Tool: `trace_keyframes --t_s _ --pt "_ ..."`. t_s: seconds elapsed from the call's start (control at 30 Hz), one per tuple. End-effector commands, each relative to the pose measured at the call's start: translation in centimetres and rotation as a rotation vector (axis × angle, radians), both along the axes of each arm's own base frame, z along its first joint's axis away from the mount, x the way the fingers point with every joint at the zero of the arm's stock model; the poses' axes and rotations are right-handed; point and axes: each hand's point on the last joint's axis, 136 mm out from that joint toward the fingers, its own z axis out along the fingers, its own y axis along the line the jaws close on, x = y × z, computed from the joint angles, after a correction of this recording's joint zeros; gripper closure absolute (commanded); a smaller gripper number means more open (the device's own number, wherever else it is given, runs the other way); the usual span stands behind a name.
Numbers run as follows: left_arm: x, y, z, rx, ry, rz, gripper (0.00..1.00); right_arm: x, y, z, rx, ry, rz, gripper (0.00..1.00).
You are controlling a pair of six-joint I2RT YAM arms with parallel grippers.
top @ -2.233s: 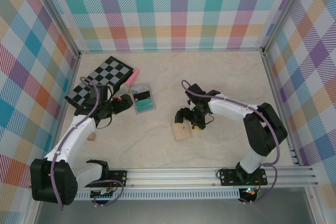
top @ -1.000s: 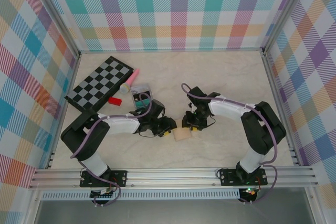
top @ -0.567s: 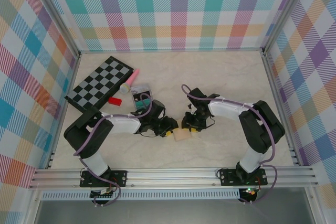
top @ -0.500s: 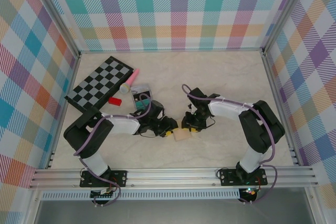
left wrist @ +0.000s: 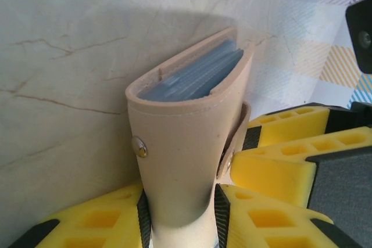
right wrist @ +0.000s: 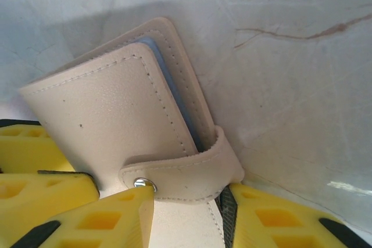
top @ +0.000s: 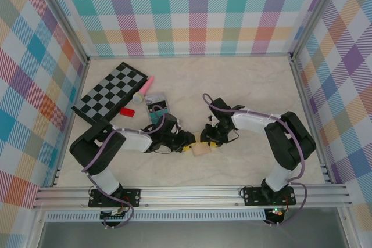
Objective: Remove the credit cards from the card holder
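Card holder (top: 199,150) now pinched in left jaws too, right jaws gripping opposite end; strap (right wrist: 174,172) snapped, nothing out yet.

Matt stitched tan leather card holder (left wrist: 185,155), shiny metal snap (left wrist: 138,146), marble-look table (left wrist: 70,39)

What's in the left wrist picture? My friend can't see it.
A tan card holder stands pinched between the yellow fingers of the left gripper, with blue edges showing at its top. A marbled table lies behind.
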Motion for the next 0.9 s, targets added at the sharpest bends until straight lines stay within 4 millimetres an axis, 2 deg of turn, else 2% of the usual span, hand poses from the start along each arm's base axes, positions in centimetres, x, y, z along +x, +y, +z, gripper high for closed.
trace_keyframes --t_s 0.0,0.17,0.3,0.43,0.5,0.7,0.87 --pt "0.8 -2.4 6.0 -0.205 -0.140 -0.066 0.67 0.4 2.1 1.8 0.144 -0.009 0.006 0.63" --pt "1.0 -1.9 5.4 -0.169 -0.134 -0.055 0.78 0.6 1.6 2.0 0.124 -0.016 0.007 0.63" --pt "1.1 -1.0 5.0 -0.127 -0.142 -0.037 0.89 1.3 -0.7 2.3 -0.021 -0.092 0.005 0.59" --pt "1.2 -0.6 5.4 -0.098 -0.166 -0.046 0.96 2.0 -2.9 3.0 -0.144 -0.187 0.016 0.55" --pt "1.2 -0.6 5.8 -0.091 -0.179 -0.054 0.97 2.0 -2.7 3.8 -0.138 -0.225 0.053 0.55" --pt "1.6 -0.8 6.4 -0.077 -0.199 -0.063 1.00 1.8 -0.1 6.2 -0.055 -0.308 0.128 0.53" --pt "1.8 -0.9 6.6 -0.081 -0.203 -0.062 1.00 1.6 0.9 6.0 -0.070 -0.308 0.165 0.55"
